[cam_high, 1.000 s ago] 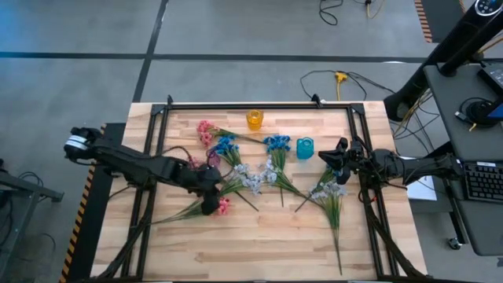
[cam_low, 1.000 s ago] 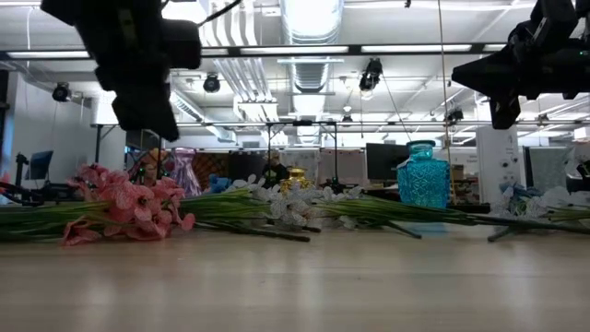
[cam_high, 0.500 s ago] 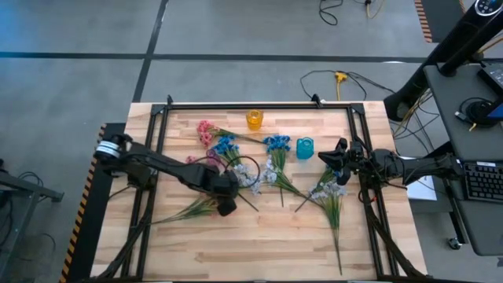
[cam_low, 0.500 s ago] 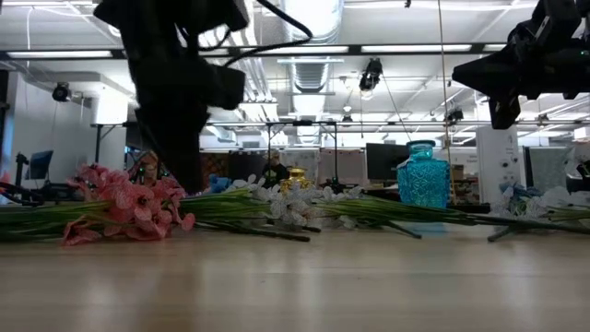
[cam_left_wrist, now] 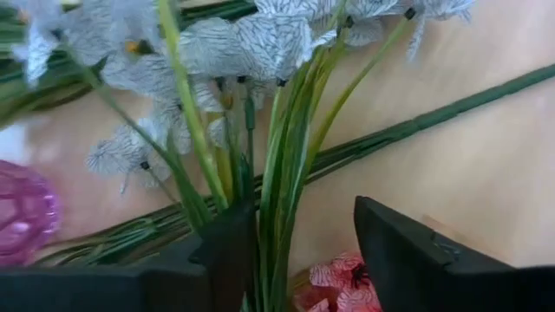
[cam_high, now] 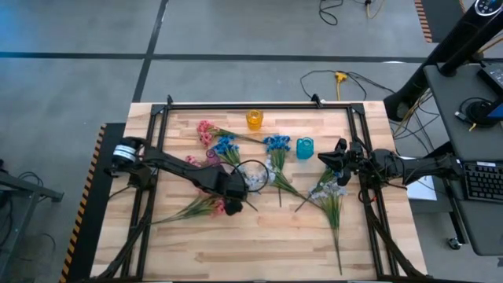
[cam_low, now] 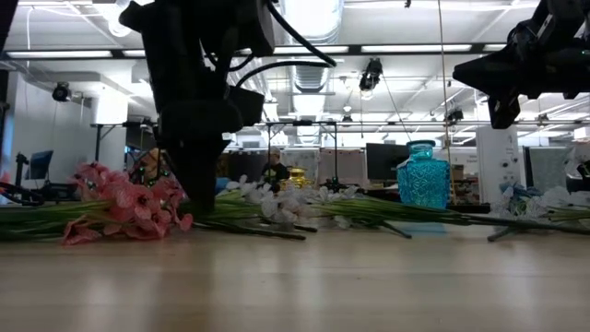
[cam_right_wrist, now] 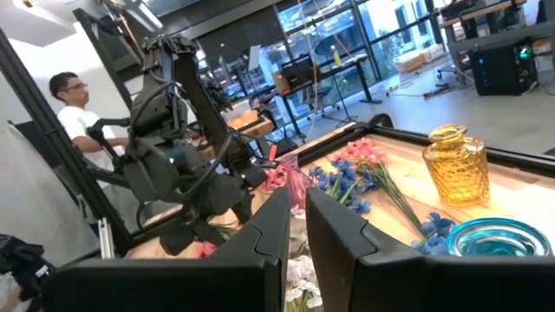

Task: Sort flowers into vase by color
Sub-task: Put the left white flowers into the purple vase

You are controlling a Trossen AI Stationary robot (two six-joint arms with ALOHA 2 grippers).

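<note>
Table (cam_high: pixel 259 251) | I saw bare wood along its near edge, well clear of the teal vase (cam_high: pixel 305 148) | left gripper (cam_high: pixel 230 206) low, left of that vase, jaws parted around white sprig stems (cam_left_wrist: pixel 282 186), not clamped | right gripper (cam_high: pixel 330 159) just right of it, narrow, empty | flowers (cam_high: pixel 271 177) strewn flat: pink, blue, white.

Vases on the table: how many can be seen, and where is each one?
3. A yellow vase stands near the far edge, a teal vase stands to its right, and a pink vase is beside the left arm. Flowers or arms may hide others.
</note>
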